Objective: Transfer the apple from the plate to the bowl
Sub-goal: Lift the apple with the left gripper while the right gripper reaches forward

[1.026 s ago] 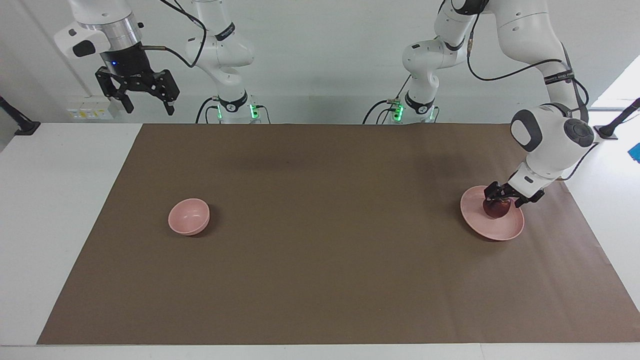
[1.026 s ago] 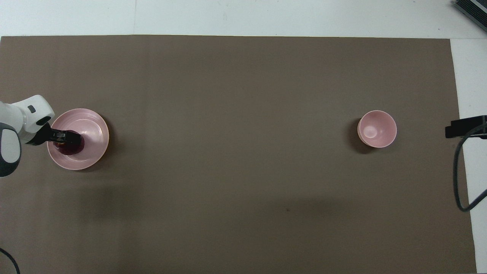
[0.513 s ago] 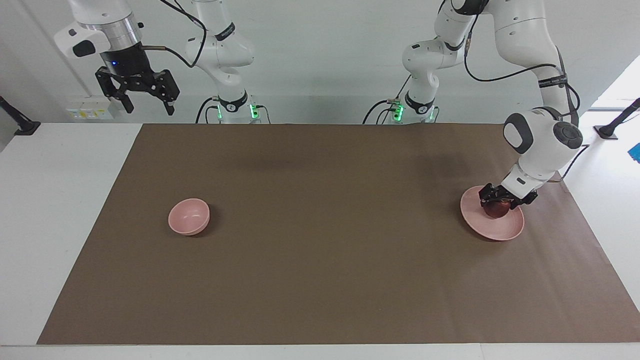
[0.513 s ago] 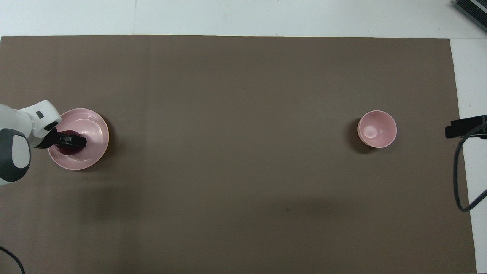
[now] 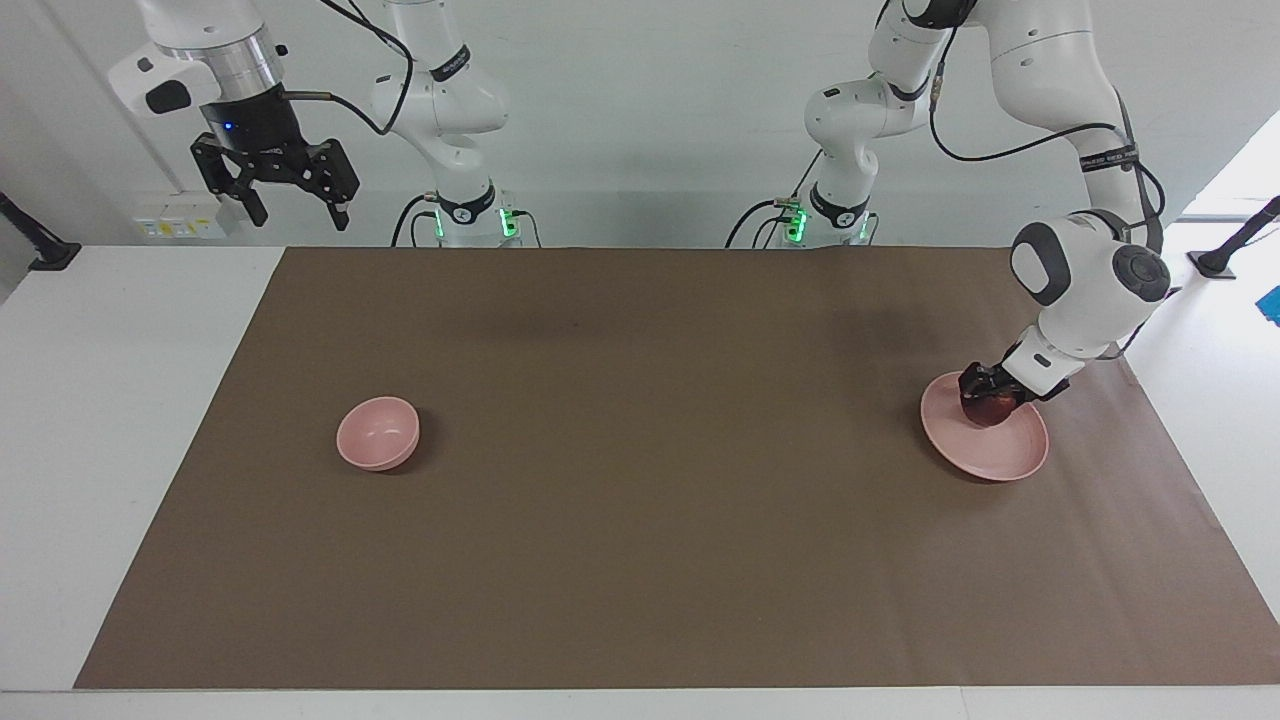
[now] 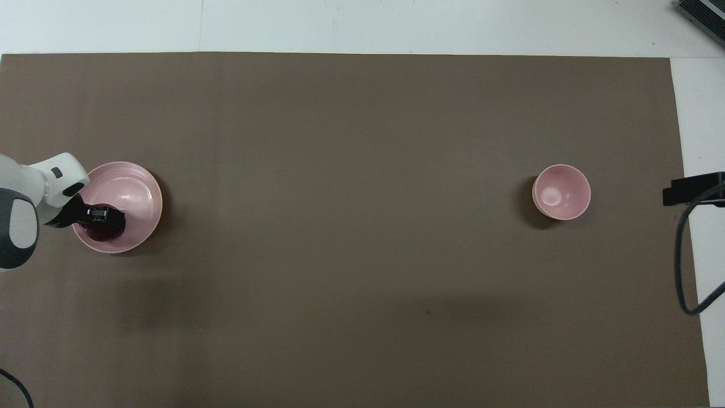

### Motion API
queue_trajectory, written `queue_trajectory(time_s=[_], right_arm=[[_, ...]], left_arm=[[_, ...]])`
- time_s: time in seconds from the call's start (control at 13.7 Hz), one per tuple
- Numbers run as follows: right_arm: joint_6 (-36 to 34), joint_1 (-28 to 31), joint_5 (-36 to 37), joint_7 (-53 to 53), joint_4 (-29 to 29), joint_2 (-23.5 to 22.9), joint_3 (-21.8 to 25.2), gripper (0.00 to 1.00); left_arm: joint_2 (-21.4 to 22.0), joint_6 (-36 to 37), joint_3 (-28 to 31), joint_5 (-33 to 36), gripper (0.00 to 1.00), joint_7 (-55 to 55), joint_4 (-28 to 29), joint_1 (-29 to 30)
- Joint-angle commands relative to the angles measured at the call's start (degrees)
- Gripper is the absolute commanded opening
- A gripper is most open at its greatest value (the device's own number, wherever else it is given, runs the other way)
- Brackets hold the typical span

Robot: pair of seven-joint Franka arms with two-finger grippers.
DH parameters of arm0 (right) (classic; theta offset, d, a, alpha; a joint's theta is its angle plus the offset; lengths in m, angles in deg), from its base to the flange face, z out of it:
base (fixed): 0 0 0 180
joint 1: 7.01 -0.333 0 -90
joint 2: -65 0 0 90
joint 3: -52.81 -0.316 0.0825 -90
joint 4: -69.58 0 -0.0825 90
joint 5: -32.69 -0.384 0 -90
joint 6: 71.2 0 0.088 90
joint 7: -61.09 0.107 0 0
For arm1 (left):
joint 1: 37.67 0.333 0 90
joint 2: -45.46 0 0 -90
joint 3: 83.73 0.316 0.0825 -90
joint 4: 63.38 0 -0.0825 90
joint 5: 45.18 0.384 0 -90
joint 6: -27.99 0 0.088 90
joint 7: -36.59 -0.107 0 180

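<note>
A white counter (image 5: 120, 420) is covered by a wide brown mat (image 5: 640, 520), with a pale wall at the robots' end. The plate (image 5: 1000, 460) is set toward the left arm's end of the counter and the bowl (image 5: 377, 432) well apart toward the right arm's end, so a long carry is called for. The apple (image 5: 988, 411) is found on the plate, at its edge nearer the robots, with the left hand (image 5: 985, 392) lowered onto it and closed around it. Whether the apple is lifted off the plate cannot be told. The apple's top is hidden by the black fingers (image 6: 107, 214) in the overhead view. The right hand (image 5: 277, 195) is held high in wait, its fingers spread wide; only a cropped black part is seen overhead.
</note>
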Motion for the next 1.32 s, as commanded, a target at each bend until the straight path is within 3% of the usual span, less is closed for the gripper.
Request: queue_trajectory(time_s=[0.0,0.22,0.51,0.81,1.25], right_arm=[[0.34,0.49,-0.32,-0.52,-0.93,0.78,-0.22,1.0],[0.34,0.57,-0.32,-0.52,-0.93,0.78,-0.22,1.0],[0.34,0.49,-0.32,-0.52,-0.93,0.78,-0.22,1.0],[-2.18,-0.03,-0.32,-0.79,-1.02,1.04,-0.22,1.0],[-4.4,0.22,-0.23,-1.05,-0.75,1.22,-0.4,1.0]], left_arm=[[-1.42,6.93,-0.29,0.92,0.0,1.21,-6.01,0.48],[-4.14,15.62,-0.29,0.92,0.0,1.47,-13.39,-0.4],[-7.49,25.48,-0.38,0.92,0.0,10.34,-22.89,-3.12],[-7.93,30.84,-0.64,-0.39,0.0,15.52,-25.18,-4.98],[-7.93,39.28,-0.82,-13.29,0.0,33.78,-27.82,-8.75]])
